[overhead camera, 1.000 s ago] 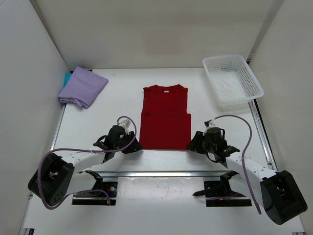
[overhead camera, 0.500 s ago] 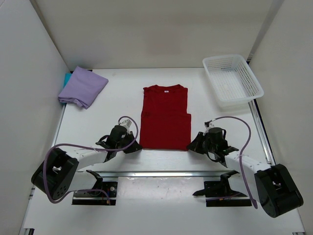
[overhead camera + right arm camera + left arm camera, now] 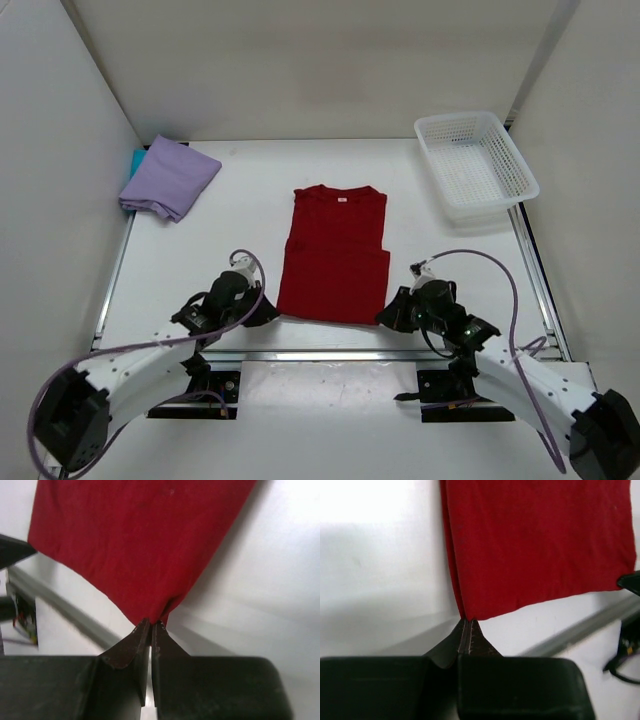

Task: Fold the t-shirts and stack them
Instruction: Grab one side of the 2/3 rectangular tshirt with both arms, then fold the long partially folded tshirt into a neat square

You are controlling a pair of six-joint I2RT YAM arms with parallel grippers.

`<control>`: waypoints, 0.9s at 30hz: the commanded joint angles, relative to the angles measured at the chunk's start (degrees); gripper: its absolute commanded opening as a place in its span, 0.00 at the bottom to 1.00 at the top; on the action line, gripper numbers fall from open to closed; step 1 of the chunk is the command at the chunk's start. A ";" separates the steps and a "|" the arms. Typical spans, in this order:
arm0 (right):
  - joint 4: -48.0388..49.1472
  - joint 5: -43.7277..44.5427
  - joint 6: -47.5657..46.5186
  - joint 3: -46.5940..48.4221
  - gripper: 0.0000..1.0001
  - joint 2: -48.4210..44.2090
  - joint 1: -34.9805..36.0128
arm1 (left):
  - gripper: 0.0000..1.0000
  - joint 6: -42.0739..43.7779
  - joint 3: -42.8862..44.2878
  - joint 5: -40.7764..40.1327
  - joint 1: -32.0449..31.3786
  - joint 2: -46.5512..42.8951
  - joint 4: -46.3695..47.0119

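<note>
Worktop: white and flat, boxed in by pale walls on the left, right and far sides.
Red t-shirt: lies flat in the middle of the worktop, narrowed into a long panel, collar toward the far wall and hem toward the arms; a step in the cloth shows on its right edge about halfway down.
Left tool: clenched on the near-left hem corner of the red t-shirt; in its wrist view the fingertips meet with the layered cloth edge pinched between them.
Right tool: clamped on the near-right hem corner; its wrist view shows the cloth bunching to a point where the fingertips close.
Arms: both reach low over the worktop from the near edge, one on each side of the shirt.
Lavender t-shirt: folded, in the far-left corner, well apart from the red one.
Teal t-shirt: under the lavender one, only a sliver showing at its left edge.
Mesh basket: white plastic, in the far-right corner.
</note>
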 commanded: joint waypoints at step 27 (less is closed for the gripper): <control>-2.09 -17.14 -14.57 64.62 0.00 62.19 -30.53 | 0.00 6.42 68.08 4.18 18.98 55.39 -6.25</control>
